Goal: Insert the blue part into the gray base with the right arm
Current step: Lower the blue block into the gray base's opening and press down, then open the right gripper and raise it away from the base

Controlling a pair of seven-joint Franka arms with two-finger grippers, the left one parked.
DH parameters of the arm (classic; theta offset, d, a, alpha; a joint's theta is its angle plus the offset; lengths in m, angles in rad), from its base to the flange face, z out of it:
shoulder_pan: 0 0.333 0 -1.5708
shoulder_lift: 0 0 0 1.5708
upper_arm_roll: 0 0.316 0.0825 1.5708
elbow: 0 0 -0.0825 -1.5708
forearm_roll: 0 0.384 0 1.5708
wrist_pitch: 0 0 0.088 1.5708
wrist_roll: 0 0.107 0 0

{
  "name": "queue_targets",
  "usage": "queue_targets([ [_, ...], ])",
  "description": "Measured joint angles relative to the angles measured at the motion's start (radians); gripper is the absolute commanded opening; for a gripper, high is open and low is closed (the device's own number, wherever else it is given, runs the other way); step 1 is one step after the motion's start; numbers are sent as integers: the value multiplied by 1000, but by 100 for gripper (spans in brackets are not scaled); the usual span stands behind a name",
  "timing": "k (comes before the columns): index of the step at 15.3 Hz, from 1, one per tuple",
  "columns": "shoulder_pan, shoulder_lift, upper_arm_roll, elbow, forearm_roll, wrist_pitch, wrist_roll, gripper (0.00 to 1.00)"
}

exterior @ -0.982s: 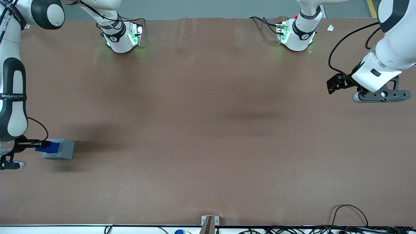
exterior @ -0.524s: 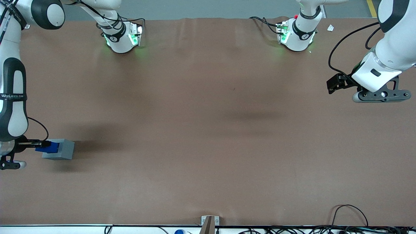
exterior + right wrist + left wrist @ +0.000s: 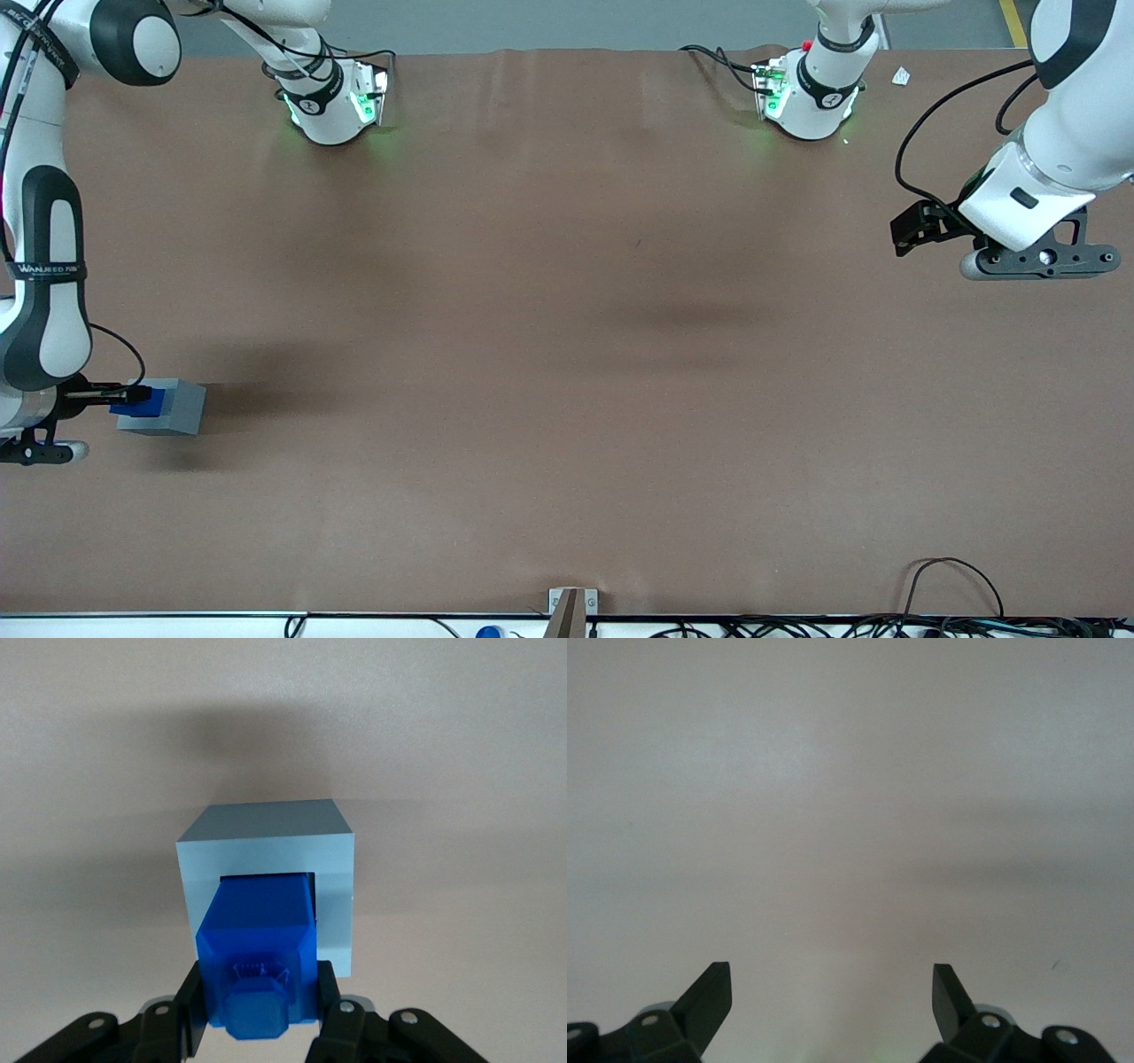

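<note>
The gray base rests on the brown table at the working arm's end, fairly near the front camera. The blue part sits over the base's top, its lower end inside the square recess of the gray base. My gripper is shut on the blue part, one black finger pressed to each side of it. The raised stub on the part faces the wrist camera.
The working arm's white links hang above the table edge beside the base. Two arm pedestals stand at the table's edge farthest from the front camera. Cables lie along the nearest edge, toward the parked arm's end.
The gripper, the blue part and the forearm have shifted slightly toward the gray base's middle. The base has nudged a little the same way.
</note>
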Motion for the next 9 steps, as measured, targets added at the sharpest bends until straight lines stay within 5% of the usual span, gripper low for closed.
queue_targets([
  [2, 1, 0, 0, 0, -1, 2, 0, 86],
  [3, 1, 0, 0, 0, -1, 7, -1, 100],
  [9, 2, -3, 3, 8, 0, 40, -4, 100],
])
